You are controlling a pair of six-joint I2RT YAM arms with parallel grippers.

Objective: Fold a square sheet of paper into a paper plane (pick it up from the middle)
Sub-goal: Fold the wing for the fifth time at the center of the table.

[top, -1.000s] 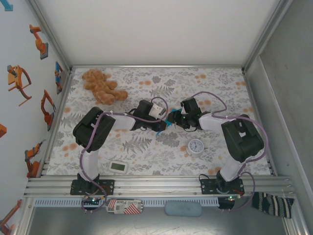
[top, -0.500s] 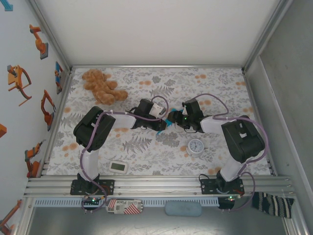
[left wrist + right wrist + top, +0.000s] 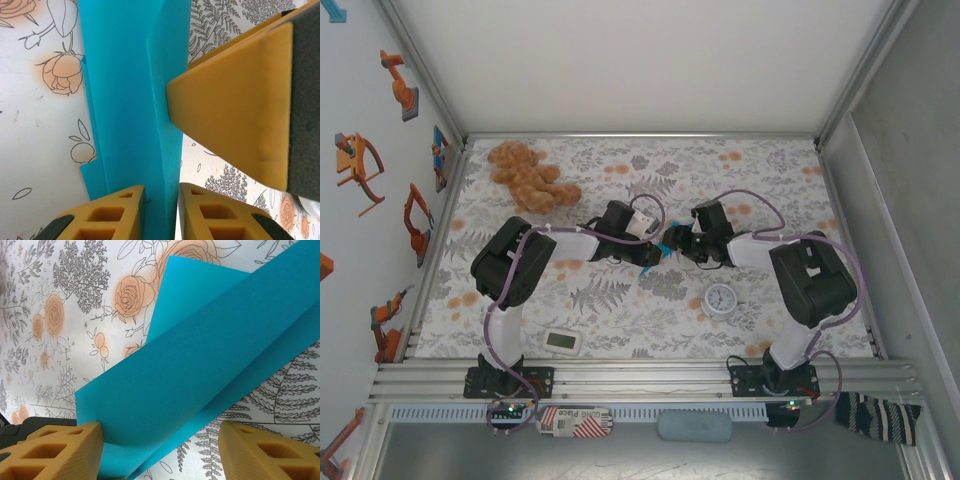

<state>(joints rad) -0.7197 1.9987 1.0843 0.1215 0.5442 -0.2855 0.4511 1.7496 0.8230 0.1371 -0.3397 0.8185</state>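
The turquoise square sheet of paper (image 3: 130,100) is folded into a long creased strip and stands on edge over the flowered cloth. My left gripper (image 3: 161,192) is part open around its lower end, one yellow finger on each side. In the top view the left gripper (image 3: 651,258) and right gripper (image 3: 671,240) meet at mid-table, with a bit of the paper (image 3: 647,269) showing. My right gripper (image 3: 160,435) is open wide. The folded paper (image 3: 210,375) lies between its fingers and touches the left finger (image 3: 55,450). A right finger (image 3: 235,110) presses the paper's edge.
A brown teddy bear (image 3: 530,175) lies at the back left. A small round white clock (image 3: 721,298) sits in front of the right arm. A white rectangular gadget (image 3: 564,341) lies near the front edge. Walls close the table at the left, back and right.
The right gripper has edged a little left toward the left gripper. The paper stays at the left gripper and the left arm has barely moved.
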